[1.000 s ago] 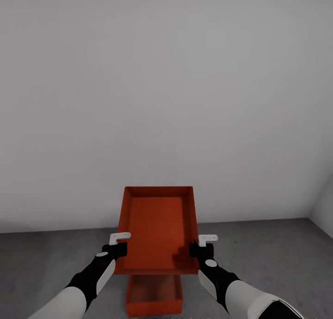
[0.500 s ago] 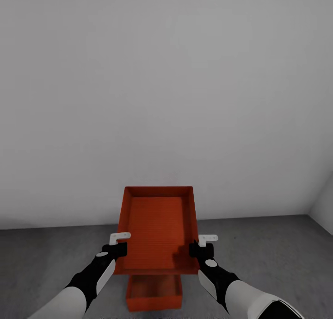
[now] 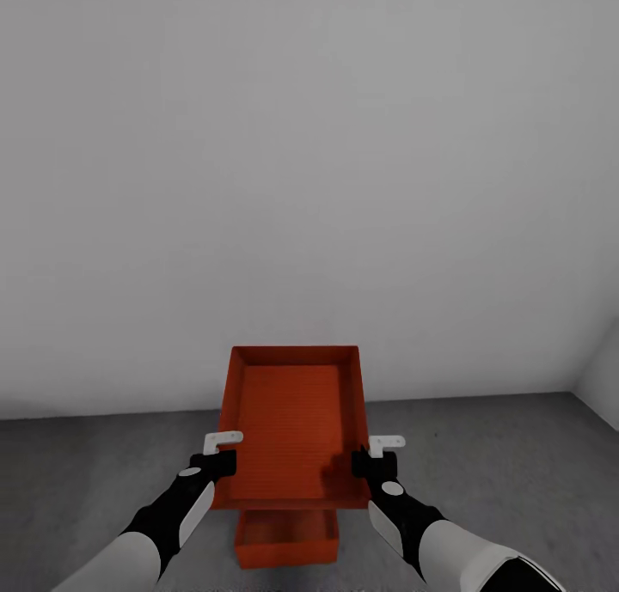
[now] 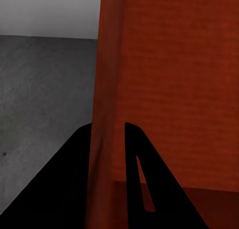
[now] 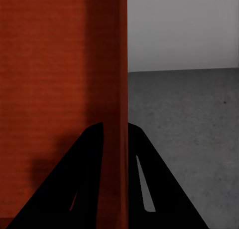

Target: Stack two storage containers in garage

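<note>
No writing, label, brand, number or sign can be read anywhere here; the walls and floor of both orange-red bins are plain, and the white wall and grey concrete carry no marks that read as text.

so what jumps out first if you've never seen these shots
The held bin, orange-red and open-topped, sits mid-frame against a bare white wall, each long wall pinched by a gripper: left gripper, right gripper. Under its near end, a second bin rests on the grey floor. In the wrist views, black fingers straddle the thin orange wall.
</note>
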Motion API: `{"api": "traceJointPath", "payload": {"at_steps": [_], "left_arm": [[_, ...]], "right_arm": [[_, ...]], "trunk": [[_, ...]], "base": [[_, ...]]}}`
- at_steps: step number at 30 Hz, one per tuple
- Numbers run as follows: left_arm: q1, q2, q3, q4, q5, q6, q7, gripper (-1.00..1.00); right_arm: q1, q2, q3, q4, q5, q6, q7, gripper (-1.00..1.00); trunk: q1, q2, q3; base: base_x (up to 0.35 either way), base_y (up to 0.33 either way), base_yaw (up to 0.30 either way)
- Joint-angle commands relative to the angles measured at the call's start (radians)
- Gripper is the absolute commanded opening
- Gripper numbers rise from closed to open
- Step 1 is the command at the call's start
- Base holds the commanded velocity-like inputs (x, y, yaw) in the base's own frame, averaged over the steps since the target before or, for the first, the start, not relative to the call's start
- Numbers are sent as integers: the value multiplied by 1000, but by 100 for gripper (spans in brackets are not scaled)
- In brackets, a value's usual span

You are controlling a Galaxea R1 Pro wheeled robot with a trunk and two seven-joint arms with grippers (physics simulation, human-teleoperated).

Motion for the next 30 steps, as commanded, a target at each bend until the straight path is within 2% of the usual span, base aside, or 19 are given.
{"api": "traceJointPath", "payload": {"at_steps": [1, 22, 30], "left_arm": [[-1, 2, -3, -6, -1, 5, 13, -100], [-1, 2, -3, -6, -1, 5, 13, -100], [-1, 2, -2, -6, -1, 6, 13, -100]], "right_arm": [[-1, -9, -23, 66, -23, -8, -3, -100], [-1, -9, -23, 66, -23, -8, -3, -100], [-1, -9, -23, 66, -23, -8, -3, -100]], "trunk": [[0, -2, -3], [0, -2, -37], [0, -2, -50]], "base": [[0, 0, 0], [2, 0, 0], [114, 0, 0]]}}
